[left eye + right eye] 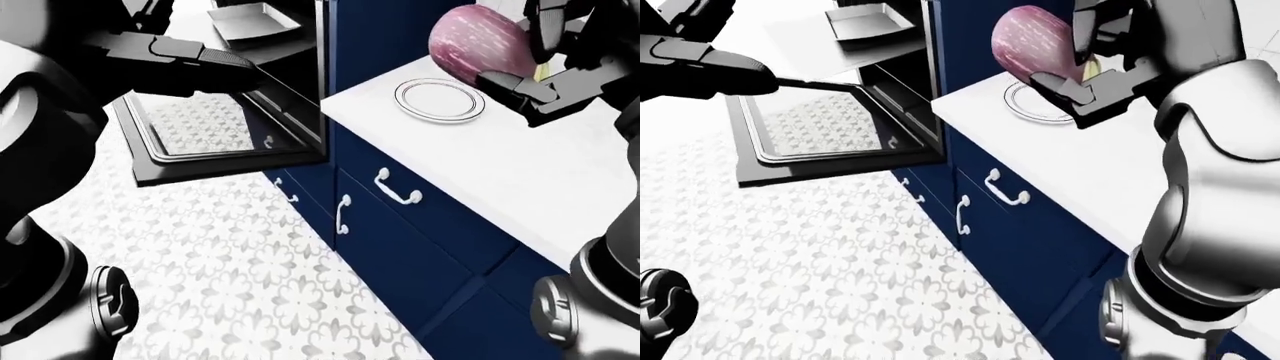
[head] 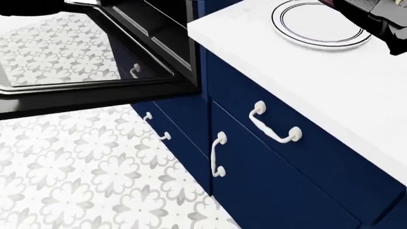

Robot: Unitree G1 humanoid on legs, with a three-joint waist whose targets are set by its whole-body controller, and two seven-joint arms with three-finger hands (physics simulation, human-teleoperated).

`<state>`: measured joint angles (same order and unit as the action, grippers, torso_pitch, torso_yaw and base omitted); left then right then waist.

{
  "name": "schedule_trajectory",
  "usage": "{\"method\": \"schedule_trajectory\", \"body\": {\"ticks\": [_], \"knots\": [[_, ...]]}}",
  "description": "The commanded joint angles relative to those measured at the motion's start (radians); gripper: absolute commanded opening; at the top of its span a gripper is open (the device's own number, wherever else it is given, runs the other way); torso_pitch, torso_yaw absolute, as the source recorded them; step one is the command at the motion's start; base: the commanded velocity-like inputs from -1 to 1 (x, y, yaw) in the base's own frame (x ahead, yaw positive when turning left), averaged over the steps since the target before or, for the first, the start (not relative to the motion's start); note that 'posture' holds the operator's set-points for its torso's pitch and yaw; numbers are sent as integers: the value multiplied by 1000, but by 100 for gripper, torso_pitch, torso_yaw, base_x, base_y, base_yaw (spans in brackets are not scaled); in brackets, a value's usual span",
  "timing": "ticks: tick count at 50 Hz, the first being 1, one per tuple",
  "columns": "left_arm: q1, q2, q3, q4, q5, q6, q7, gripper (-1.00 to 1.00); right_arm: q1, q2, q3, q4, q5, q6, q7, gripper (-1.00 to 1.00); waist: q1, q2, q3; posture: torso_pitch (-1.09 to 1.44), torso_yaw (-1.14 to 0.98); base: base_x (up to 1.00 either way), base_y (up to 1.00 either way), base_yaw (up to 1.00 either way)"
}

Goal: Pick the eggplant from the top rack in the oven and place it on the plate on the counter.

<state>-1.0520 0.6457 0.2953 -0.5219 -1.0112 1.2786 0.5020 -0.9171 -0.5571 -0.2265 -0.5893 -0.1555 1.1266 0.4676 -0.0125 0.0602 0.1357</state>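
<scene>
The right hand (image 1: 535, 64) is gripping the eggplant (image 1: 478, 45) in closed fingers, carrying it over the worktop (image 1: 500, 169) beside the plate (image 1: 440, 100). Next it needs lowering onto the plate. Farther off, the empty left hand (image 1: 190, 56) is hanging open near the oven door (image 1: 200, 142).

The eggplant (image 1: 478, 42) is a plump, glossy purple body with pale speckles, held in the air above the counter (image 1: 520, 172), at the upper right of the left-eye view. The plate (image 1: 439, 100) is round and white with a thin dark rim line, lying flat on the white counter near its left edge, just beside the open oven (image 1: 240, 90).
</scene>
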Motion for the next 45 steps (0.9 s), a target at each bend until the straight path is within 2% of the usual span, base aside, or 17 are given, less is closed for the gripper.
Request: {"method": "schedule_trajectory", "body": {"ticks": [1,2,3,10,13,15,16,18,24,26,27,28,30,33,36,38,45], "knots": [[-18,13,15,2,10,-25,5,100,-28,-6,-1,-10,2,-20,-5,-100,1,9,-21,12,0,41,0,0],[-19,14,14,1,8,-24,7,100,-30,-6,-2,-10,3,-17,-5,-100,-1,46,-34,12,0,41,0,0],[-23,15,18,-1,-1,-17,13,100,-28,-5,-3,-7,4,-23,-6,-100,7,21,-30,12,0,41,0,0],[-22,21,14,1,-9,-24,19,100,-25,-15,-17,-18,12,-12,-3,-100,23,-29,-26,12,0,40,0,0],[-19,19,7,1,-5,-31,20,100,-19,-17,-23,-18,19,-19,-6,-100,38,-70,-28,12,0,41,0,0],[-12,12,6,-6,-6,-33,24,100,-18,-17,-23,-16,24,-24,-10,-100,43,-133,-40,12,0,32,0,0],[-12,13,10,-8,-11,-28,26,100,-20,-17,-24,-18,28,-23,-11,-100,33,-103,-33,12,0,9,0,0],[-1,19,12,-6,-4,-38,17,100,-17,-19,-24,-15,32,-28,-15,-100,27,-125,-15,12,0,0,0,0],[4,29,23,-3,-18,-42,23,100,-23,-25,-14,-12,36,-24,-21,-100,11,-75,17,12,0,0,0,0],[2,34,24,-1,-23,-42,26,100,-26,-27,-11,-11,35,-23,-21,-100,1,-28,-3,12,0,0,0,0],[0,35,23,1,-25,-43,28,100,-26,-27,-10,-10,35,-22,-20,-100,-4,4,-59,12,0,19,0,0],[-2,37,22,2,-27,-43,30,100,-30,-26,-11,-11,35,-18,-20,-100,11,-38,-30,12,0,25,0,0],[-6,38,20,1,-34,-41,36,100,-30,-27,-15,-16,37,-15,-17,-100,13,-20,-22,12,0,26,0,0],[-9,38,18,0,-41,-39,43,100,-23,-27,-20,-18,39,-18,-17,-100,18,-37,-24,12,0,27,0,0],[-2,39,14,-1,-40,-46,42,100,-25,-30,-23,-20,42,-12,-18,-100,25,-78,-13,12,0,27,0,0],[-3,39,14,0,-41,-47,43,100,-21,-28,-23,-16,44,-20,-21,-100,23,-137,-35,12,0,27,0,0],[7,47,18,3,-38,-57,34,100,-21,-26,-17,-11,47,-27,-28,-100,15,-90,-28,12,0,17,0,0]]}}
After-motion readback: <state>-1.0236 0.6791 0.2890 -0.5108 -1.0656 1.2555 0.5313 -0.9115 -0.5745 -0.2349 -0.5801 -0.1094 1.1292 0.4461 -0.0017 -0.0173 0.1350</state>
